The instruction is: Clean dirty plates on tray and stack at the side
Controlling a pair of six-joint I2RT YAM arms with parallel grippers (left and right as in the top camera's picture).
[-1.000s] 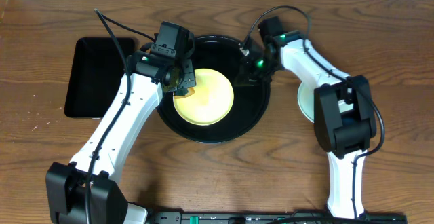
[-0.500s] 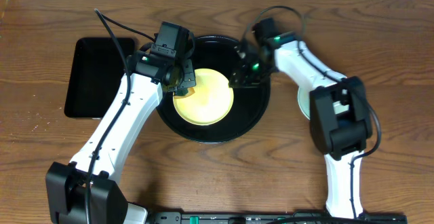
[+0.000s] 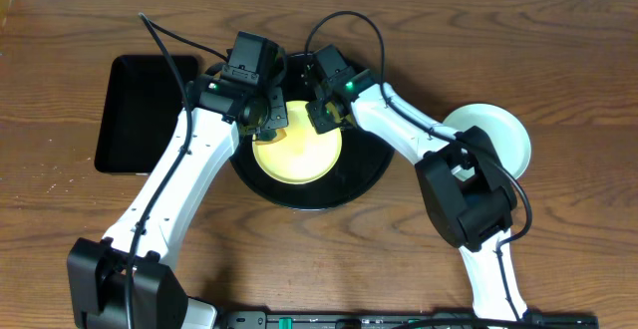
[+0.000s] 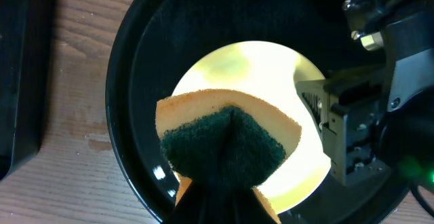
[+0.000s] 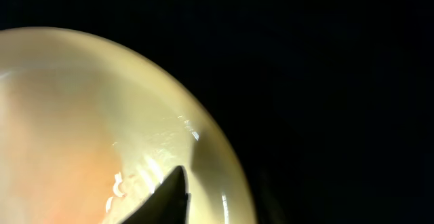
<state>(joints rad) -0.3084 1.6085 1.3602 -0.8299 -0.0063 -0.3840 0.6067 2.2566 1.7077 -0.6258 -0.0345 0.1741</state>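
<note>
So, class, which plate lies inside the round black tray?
The pale yellow plate: it lies inside the tray, while the mint plate sits outside on the wooden table.

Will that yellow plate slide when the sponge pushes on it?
Probably: the yellow plate lies flat on the glossy tray, so it may skate. It looks thin and light. The sponge should squash.

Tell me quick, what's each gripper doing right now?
Left gripper: closed on the sponge.
Right gripper: at the rim of the yellow plate; partly open; whether it is closing cannot be told.
</note>
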